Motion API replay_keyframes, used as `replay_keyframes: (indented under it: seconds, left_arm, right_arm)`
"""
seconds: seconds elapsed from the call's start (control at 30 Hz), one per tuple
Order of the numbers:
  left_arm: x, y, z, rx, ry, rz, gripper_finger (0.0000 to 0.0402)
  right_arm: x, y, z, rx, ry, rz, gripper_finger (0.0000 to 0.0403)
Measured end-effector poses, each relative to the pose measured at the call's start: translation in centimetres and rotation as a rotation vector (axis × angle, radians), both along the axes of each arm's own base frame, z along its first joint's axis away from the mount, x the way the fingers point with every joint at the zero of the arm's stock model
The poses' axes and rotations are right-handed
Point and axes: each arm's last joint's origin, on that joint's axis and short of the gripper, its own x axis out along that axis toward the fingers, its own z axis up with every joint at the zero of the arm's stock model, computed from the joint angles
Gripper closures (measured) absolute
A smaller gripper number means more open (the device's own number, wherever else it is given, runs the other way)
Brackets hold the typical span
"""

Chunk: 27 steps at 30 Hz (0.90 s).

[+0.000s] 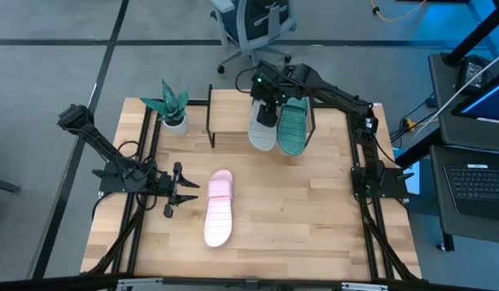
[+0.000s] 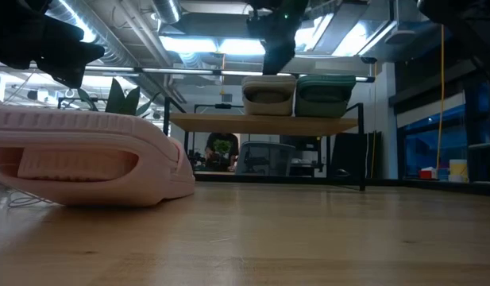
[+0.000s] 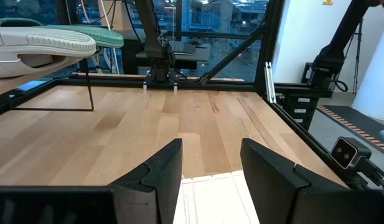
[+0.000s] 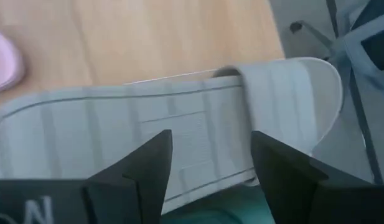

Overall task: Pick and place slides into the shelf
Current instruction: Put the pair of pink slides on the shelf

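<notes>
Two slides shelved, one left on the table.
Grey slide (image 1: 261, 129) and teal slide (image 1: 293, 127) rest on shelf (image 1: 225, 109) at 12 o'clock; right gripper (image 4: 207, 168) hovers over grey, jaws released; pink slide (image 1: 218, 208) at centre; left gripper (image 3: 210, 180) spread at 9 o'clock.

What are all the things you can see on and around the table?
grey slide: one, light grey, on the shelf beside the teal one
teal slide: one, teal green, on the shelf
pink slide: one, pale pink, on the tabletop
shelf: one, light wood with black legs, at the table's far edge
plant: one, green in a white pot, far left corner
office chair: one, beyond the table
right tool: open, above the grey slide
left tool: open, beside the pink slide
</notes>
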Motion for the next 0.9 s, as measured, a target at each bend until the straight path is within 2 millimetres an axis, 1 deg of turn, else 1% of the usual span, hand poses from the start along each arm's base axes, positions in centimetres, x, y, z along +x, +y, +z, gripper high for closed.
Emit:
replay_keyframes:
  seconds: [0.13, 0.27, 0.37, 0.53, 0.73, 0.8, 0.9]
  left_arm:
    - [0.0, 0.0, 0.0, 0.0, 0.0, 0.0, 0.0244]
    - [0.0, 0.0, 0.0, 0.0, 0.0, 0.0, 0.0244]
    - [0.0, 0.0, 0.0, 0.001, 0.0, 0.0, 0.0244]
    - [0.0, 0.0, 0.0, 0.021, -0.003, -0.001, 0.0244]
    - [0.0, -0.1, 0.0, -0.011, -0.001, -0.023, 0.0244]
    - [0.0, -0.2, 0.0, -0.012, -0.001, -0.049, 0.0244]
    - [0.0, -0.2, 0.1, -0.016, -0.004, -0.053, 0.0244]
  right_arm:
    - [0.7, 2.6, 1.1, -0.008, -0.02, 0.069, 0.0185]
    - [1.0, 5.9, 2.2, -0.028, -0.057, 0.162, 0.0185]
    - [1.2, 8.3, 2.8, -0.018, -0.082, 0.199, 0.0185]
    - [1.7, 12.1, 2.6, -0.008, -0.073, 0.29, 0.0185]
    - [2.2, 16.3, 2.8, 0.021, -0.116, 0.334, 0.0185]
    - [2.5, 18.0, 2.3, 0.029, -0.134, 0.34, 0.0185]
    - [3.0, 20.6, 1.0, -0.003, -0.135, 0.326, 0.0185]
